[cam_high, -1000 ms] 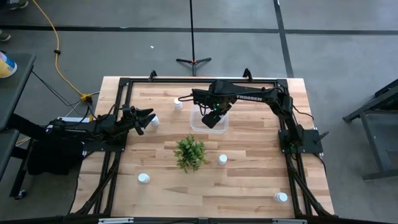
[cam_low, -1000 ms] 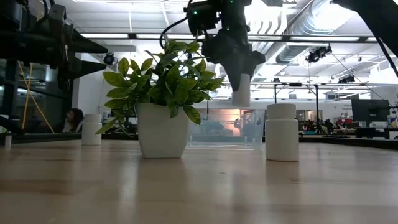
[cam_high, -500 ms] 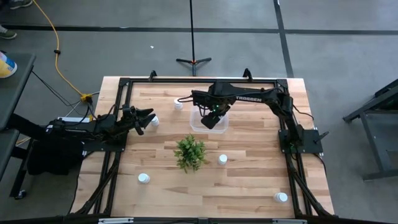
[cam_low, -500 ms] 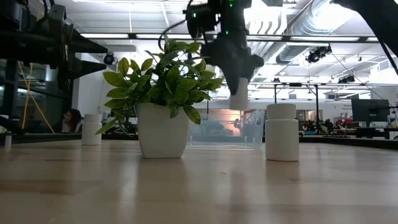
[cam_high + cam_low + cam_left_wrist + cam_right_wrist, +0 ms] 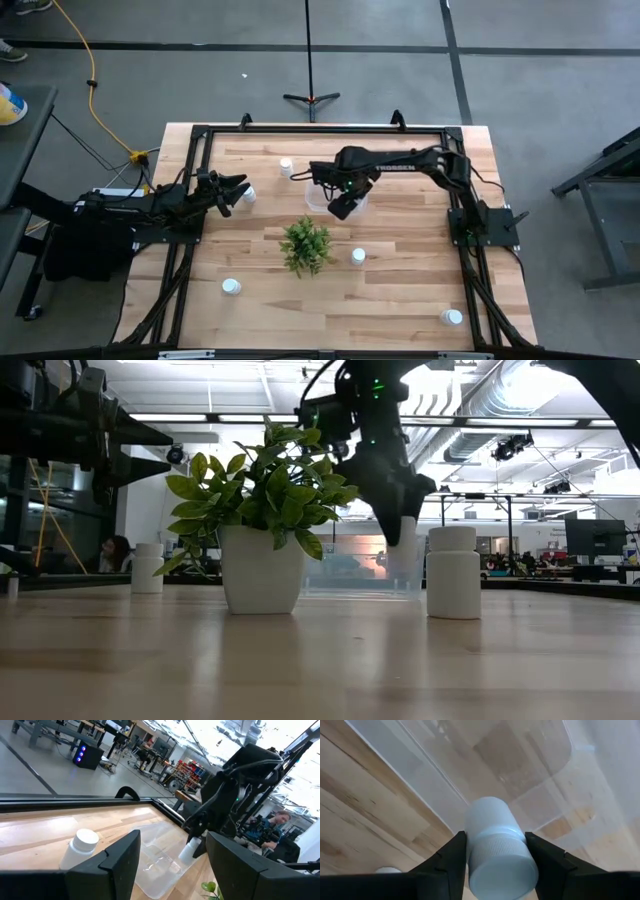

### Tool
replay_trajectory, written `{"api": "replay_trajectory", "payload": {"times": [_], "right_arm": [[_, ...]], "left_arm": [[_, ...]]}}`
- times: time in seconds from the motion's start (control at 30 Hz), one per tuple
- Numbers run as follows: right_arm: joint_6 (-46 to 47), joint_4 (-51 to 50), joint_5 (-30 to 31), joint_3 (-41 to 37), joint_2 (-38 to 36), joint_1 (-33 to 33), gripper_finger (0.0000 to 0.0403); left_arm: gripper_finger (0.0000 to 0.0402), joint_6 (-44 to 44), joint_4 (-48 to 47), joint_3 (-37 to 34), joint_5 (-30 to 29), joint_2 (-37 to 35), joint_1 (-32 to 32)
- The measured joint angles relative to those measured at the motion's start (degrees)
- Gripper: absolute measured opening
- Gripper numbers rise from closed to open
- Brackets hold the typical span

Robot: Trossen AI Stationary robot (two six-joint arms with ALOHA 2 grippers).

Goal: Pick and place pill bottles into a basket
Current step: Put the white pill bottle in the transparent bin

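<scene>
Overhead layout, clock directions taken from the potted plant (image 5: 306, 245) near table centre. R gripper (image 5: 343, 207) at approx. 1 o'clock, over the near edge of the clear bin (image 5: 333, 196), fingers clamped on a white pill bottle (image 5: 495, 851); the wrist view shows the bottle cap-end toward the camera, one dark finger on each side, clear bin wall and rounded corner just beyond. In the low view, the R gripper (image 5: 403, 530) points down with the held bottle (image 5: 403, 557) lowered inside the bin's clear walls (image 5: 345, 570); whether it touches the bin floor cannot be told.

L gripper (image 5: 237, 187) at approx. 10 o'clock, near the table's L edge, fingers apart and holding nothing; a loose bottle (image 5: 248, 194) stands just beside its tips. L wrist view: the approx. 11 o'clock bottle (image 5: 79, 851) upright on the wood ahead of the L gripper (image 5: 172, 857), with the bin (image 5: 157, 865) and R gripper beyond.

Other loose bottles, all upright on the table (image 5: 400, 290):
- approx. 11 o'clock, just L of the bin (image 5: 286, 166)
- approx. 3–4 o'clock, near the plant (image 5: 358, 256)
- approx. 8 o'clock (image 5: 231, 287)
- approx. 4 o'clock, far corner (image 5: 452, 317)

In the low view, one bottle (image 5: 453, 572) stands R of the bin, another (image 5: 147, 567) L of the plant pot (image 5: 262, 568).
</scene>
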Motion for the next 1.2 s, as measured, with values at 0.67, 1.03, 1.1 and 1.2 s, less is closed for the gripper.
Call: {"api": "replay_trajectory", "payload": {"times": [0.67,1.03,1.1,1.2], "right_arm": [[-0.14,4.24,1.23,-0.02,0.00,-0.02,0.0163],[-1.57,4.33,1.25,-0.13,0.00,-0.07,0.0169],[-1.83,5.41,1.05,-1.37,-0.04,-0.07,0.0164],[-1.82,5.57,0.96,-3.26,-0.02,-0.07,0.0162]], "left_arm": [[0.0262,0.00,0.00,0.01,0.01,0.00,0.00],[0.0262,0.00,0.00,0.01,-0.05,0.00,0.00],[0.0262,0.00,0.00,0.01,-0.30,0.00,0.01],[0.0262,0.00,0.00,0.01,-0.39,0.00,-0.01]]}}
